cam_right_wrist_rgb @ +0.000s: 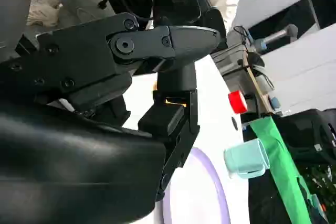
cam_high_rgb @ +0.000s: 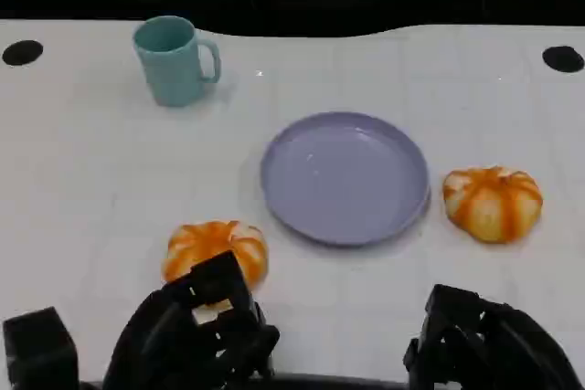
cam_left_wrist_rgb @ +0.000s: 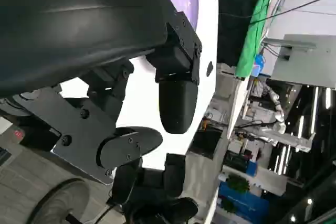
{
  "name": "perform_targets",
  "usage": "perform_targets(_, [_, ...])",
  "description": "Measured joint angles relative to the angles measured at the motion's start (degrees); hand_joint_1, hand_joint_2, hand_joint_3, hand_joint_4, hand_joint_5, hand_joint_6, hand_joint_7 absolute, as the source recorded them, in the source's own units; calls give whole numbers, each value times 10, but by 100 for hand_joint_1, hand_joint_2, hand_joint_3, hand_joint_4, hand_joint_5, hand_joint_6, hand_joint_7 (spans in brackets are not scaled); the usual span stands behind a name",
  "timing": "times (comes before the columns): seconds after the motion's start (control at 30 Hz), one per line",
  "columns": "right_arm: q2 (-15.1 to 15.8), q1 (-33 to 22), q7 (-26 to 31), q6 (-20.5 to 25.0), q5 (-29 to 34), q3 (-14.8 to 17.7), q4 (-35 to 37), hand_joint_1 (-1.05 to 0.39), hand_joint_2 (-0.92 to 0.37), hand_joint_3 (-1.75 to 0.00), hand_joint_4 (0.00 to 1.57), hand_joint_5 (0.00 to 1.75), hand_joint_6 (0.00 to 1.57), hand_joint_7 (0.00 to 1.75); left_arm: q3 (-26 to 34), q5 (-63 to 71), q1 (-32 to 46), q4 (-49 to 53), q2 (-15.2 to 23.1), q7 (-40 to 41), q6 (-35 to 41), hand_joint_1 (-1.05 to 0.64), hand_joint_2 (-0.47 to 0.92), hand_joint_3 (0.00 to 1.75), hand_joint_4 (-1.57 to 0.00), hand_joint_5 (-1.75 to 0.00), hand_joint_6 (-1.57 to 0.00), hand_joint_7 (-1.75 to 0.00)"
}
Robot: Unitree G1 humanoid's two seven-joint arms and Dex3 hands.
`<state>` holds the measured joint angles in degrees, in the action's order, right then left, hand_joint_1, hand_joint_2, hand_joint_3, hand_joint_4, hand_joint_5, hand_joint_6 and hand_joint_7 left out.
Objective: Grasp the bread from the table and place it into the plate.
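Left hand (cam_high_rgb: 206,331) is hovering at the near bread (cam_high_rgb: 216,250), fingers (cam_high_rgb: 219,282) released, grasping nothing. Bread is sitting at 7 o'clock of plate (cam_high_rgb: 345,177). Risk: fingers nudging it away.

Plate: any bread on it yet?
No. In the head view the plate lies bare, with one bread near the left hand and another bread to its right.

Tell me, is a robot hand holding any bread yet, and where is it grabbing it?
No. The left robot hand sits just in front of the near bread, and the right robot hand holds nothing. Both breads lie on the table.
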<state>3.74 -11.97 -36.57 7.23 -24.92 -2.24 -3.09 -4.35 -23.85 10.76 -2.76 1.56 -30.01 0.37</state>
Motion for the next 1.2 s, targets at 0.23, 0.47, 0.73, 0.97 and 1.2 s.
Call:
perform_targets(0.23, [0, 0, 0, 0, 0, 0, 0, -69, -92, -27, 83, 164, 74, 138, 0, 0, 0, 2, 0, -1, 0, -12, 45, 88, -79, -175, -60, -175])
perform_targets(0.47, [0, 0, 1, 0, 0, 0, 0, -69, -92, -28, 83, 164, 73, 138, 0, 0, 0, 2, 1, -1, 0, -12, 45, 88, -79, -175, -60, -175])
perform_targets(0.73, [0, 0, 5, 0, 1, -1, -1, -70, -92, -27, 83, 164, 74, 139, 0, 0, 0, 2, 1, -1, 0, -12, 45, 88, -79, -175, -61, -175])
perform_targets(0.97, [0, 0, 6, 0, 1, -2, -2, -69, -92, -27, 83, 163, 74, 138, 0, 4, 0, 4, 1, -1, -7, -14, 50, 79, -75, -175, -56, -175])
perform_targets(1.2, [-1, 2, 6, 0, 2, -2, 1, -70, -92, -26, 83, 162, 74, 137, 5, 12, 0, 9, -7, -1, -28, -31, 74, 34, -54, -175, -41, -161])
